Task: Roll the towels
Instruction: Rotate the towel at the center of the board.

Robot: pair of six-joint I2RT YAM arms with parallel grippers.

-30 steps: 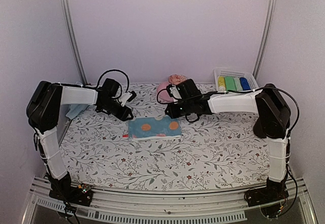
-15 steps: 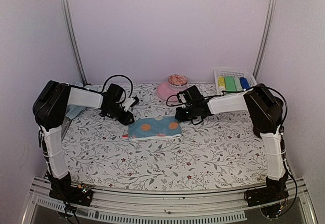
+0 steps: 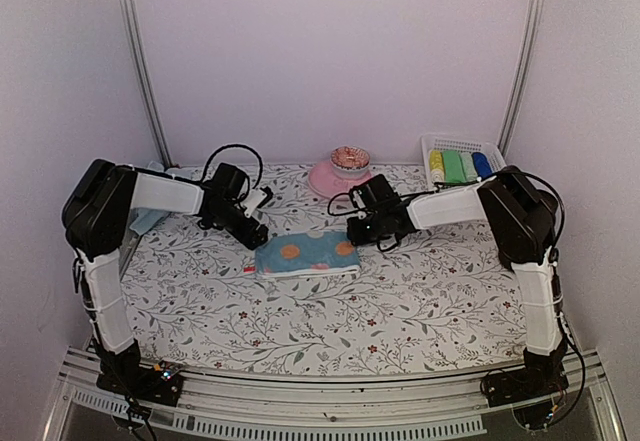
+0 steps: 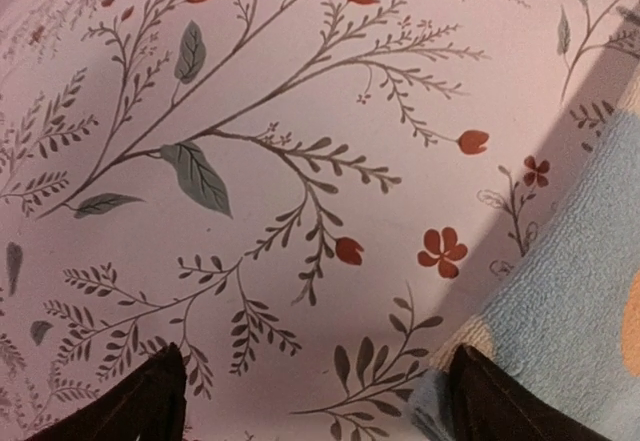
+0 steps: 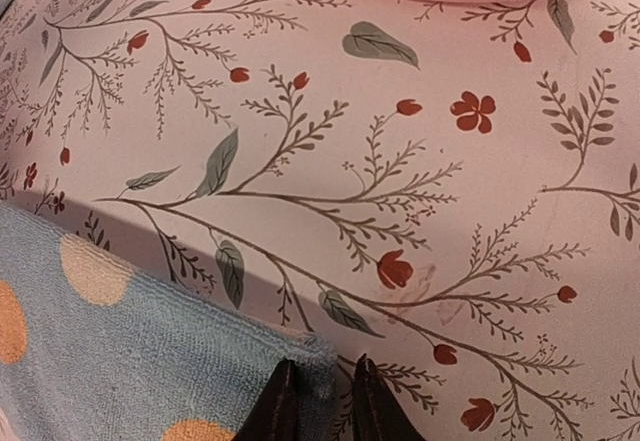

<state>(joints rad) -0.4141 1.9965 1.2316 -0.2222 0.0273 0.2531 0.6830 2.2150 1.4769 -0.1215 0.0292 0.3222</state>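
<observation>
The table (image 3: 420, 301) carries a floral cover. The left arm (image 3: 165, 193) and right arm (image 3: 455, 201) both reach inward toward the table's centre. Compared with one second ago, both sit lower and closer to the towel (image 3: 305, 256).

The towel is blue with orange dots. It lies flat and folded at the table's centre, in the same place as before. A second towel (image 3: 150, 219), pale blue, lies at the left edge under the left arm.

The white basket (image 3: 462, 142) stands at the far right corner and holds rolled towels (image 3: 460, 165) in yellow, green and blue. The pink plate (image 3: 322, 179) stands at the far edge with a small bowl (image 3: 349, 157) on it. One second ago the right arm hid part of it.

The left claw (image 4: 320, 406) has spread wide and grips nothing. One finger is at the towel's far left corner, the other over bare table.

The right claw (image 5: 320, 406) has its fingers almost together at the towel's far right corner. A hold on the fabric cannot be confirmed.
</observation>
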